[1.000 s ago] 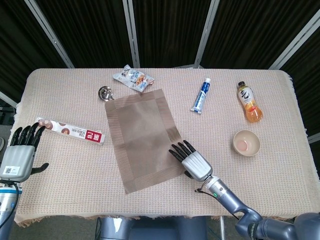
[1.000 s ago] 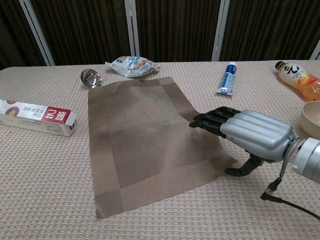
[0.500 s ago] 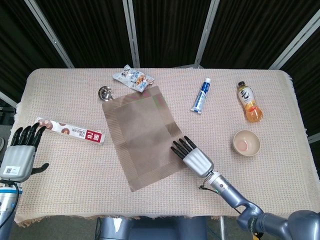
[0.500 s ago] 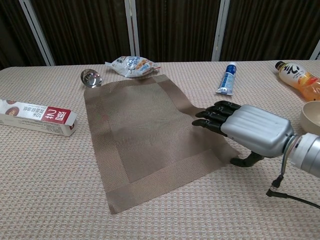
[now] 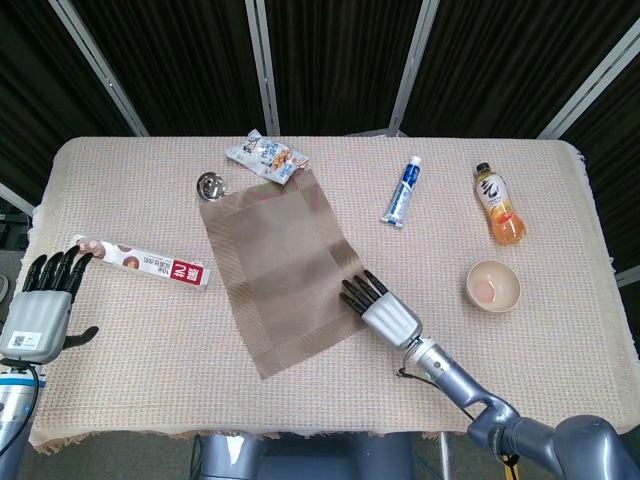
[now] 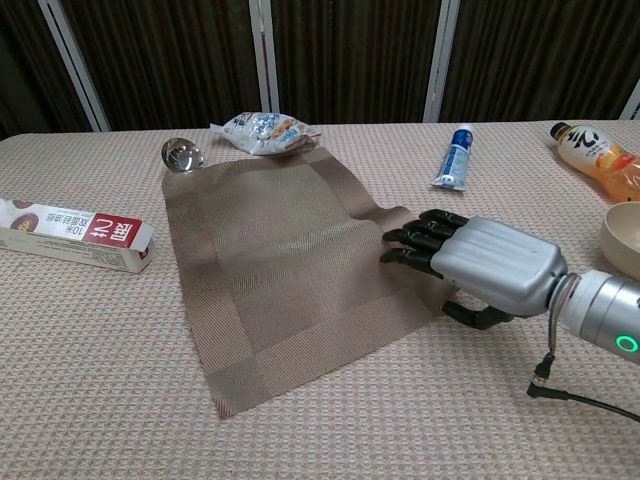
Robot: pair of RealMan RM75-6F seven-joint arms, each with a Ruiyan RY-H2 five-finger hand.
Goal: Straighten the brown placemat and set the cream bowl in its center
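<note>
The brown placemat (image 5: pixel 280 268) lies askew in the middle of the table, its far corners next to a snack bag and a metal spoon; it shows in the chest view too, placemat (image 6: pixel 265 265). My right hand (image 5: pixel 380 308) lies flat with its dark fingertips (image 6: pixel 410 240) resting on the mat's right edge, holding nothing. The cream bowl (image 5: pixel 493 286) stands upright to the right of that hand, off the mat, and is cut by the frame edge in the chest view, bowl (image 6: pixel 624 236). My left hand (image 5: pixel 42 305) hovers above the table's left edge, fingers apart and empty.
A snack bag (image 5: pixel 265 158) and a metal spoon (image 5: pixel 210 185) lie at the mat's far end. A red and white box (image 5: pixel 145 262) lies to the left. A toothpaste tube (image 5: pixel 402 190) and an orange drink bottle (image 5: pixel 498 203) lie at the back right.
My right hand has slid up and left with its fingertips on the mat, and the mat has turned, its far end swinging left and its near end right. The left hand stayed still.
</note>
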